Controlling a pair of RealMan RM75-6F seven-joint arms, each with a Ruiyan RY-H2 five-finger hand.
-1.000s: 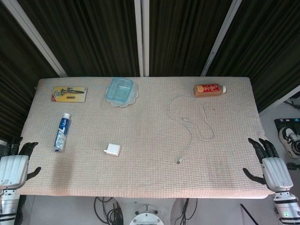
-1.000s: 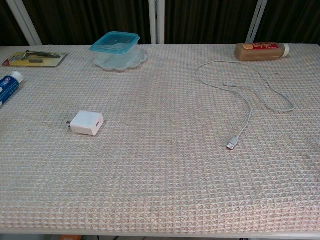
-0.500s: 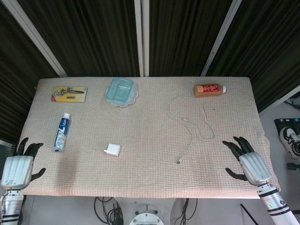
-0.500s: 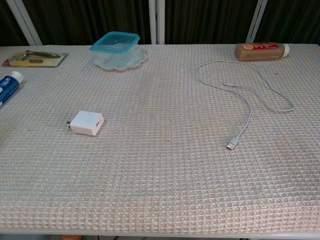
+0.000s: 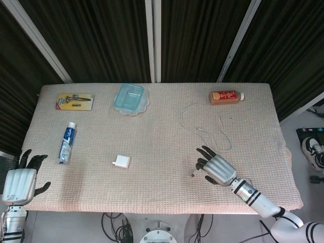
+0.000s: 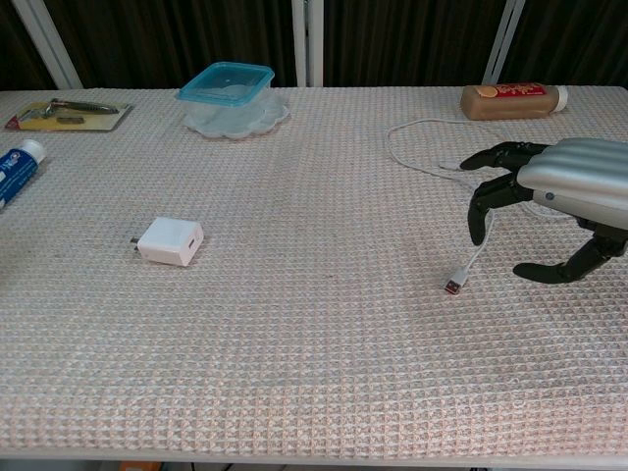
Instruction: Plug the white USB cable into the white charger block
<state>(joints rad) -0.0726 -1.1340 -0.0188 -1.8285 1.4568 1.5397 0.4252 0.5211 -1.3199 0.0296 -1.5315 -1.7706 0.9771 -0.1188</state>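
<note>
Dark ribbed panels stand behind the bench [image 5: 152,192], which has a beige woven cover. On it lie one small white charger block [image 5: 121,162] at lower centre-left and one thin white USB cable [image 5: 212,132], looped at centre-right. One clear blue-lidded plastic box [image 5: 129,97], one blue toothpaste tube [image 5: 67,142], one brown bottle [image 5: 226,96] and one yellow razor card [image 5: 75,101] lie around. The right hand [image 5: 217,169] hovers over the cable's plug end, fingers [image 6: 486,208] spread, grasping nothing. The left hand [image 5: 20,181], at the lower left edge, has its fingers released; its arm is cut off.
</note>
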